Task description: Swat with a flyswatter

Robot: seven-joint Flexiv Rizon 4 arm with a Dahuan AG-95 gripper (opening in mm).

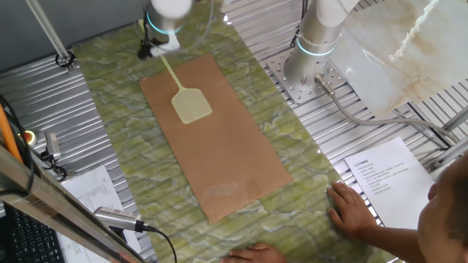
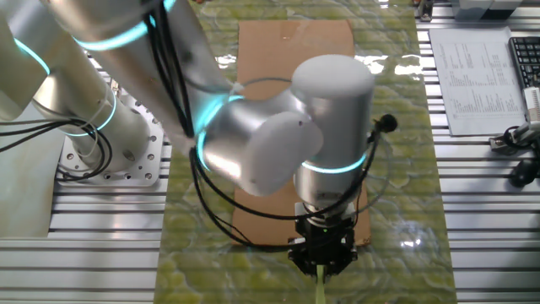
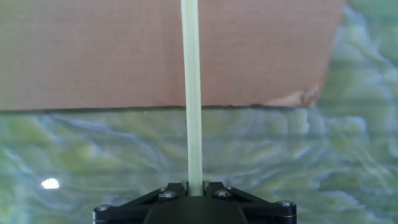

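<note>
Hand view cuts off the flyswatter (image 3: 191,93) at the top edge, so its mesh head is unseen; only the pale handle runs forward from the gripper (image 3: 194,190), whose fingers pinch it. One fixed view shows the head resting on the brown board (image 1: 219,139) ahead of the gripper. The other fixed view hides most of the swatter behind the arm (image 2: 287,135).

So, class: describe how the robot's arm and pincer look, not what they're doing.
The arm is made of rounded, glossy silver-grey segments, with glowing cyan rings at the joints. Thin black cables loop along its outside. The pincer is black and blocky, with small silver screws on its face. No lettering shows on either.
</note>
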